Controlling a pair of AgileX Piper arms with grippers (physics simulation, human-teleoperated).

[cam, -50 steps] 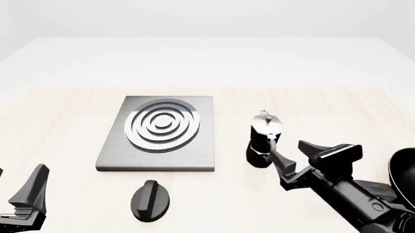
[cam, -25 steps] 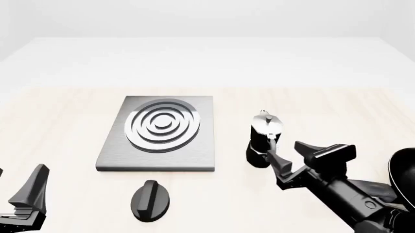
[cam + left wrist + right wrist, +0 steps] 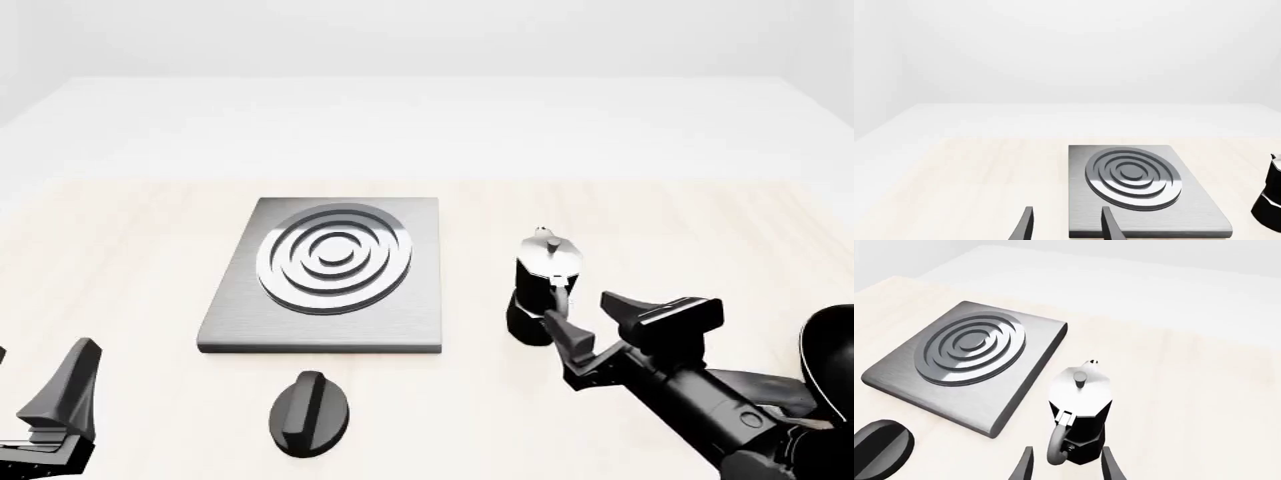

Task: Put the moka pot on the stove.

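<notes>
The moka pot (image 3: 545,285), black with a silvery lid, stands upright on the table to the right of the stove (image 3: 240,322). Its curved handle faces my right gripper (image 3: 583,310), which is open just in front of the pot. In the right wrist view the handle of the moka pot (image 3: 1081,415) lies between the two fingertips of that gripper (image 3: 1066,461), and contact does not show. My left gripper (image 3: 43,352) is open at the near left, empty. The left wrist view has this gripper (image 3: 1066,216) in front of the stove (image 3: 1187,212), with the moka pot (image 3: 1271,200) at the frame's edge.
A black oval knob (image 3: 310,412) lies on the table in front of the stove, also seen as the knob (image 3: 881,447) in the right wrist view. A black frying pan (image 3: 834,350) sits at the right edge, beside my right arm. The stove (image 3: 1029,385) is bare.
My right gripper has crept forward and slightly left, closing in on the pot's handle. The pot, the stove and the left arm have not moved.
</notes>
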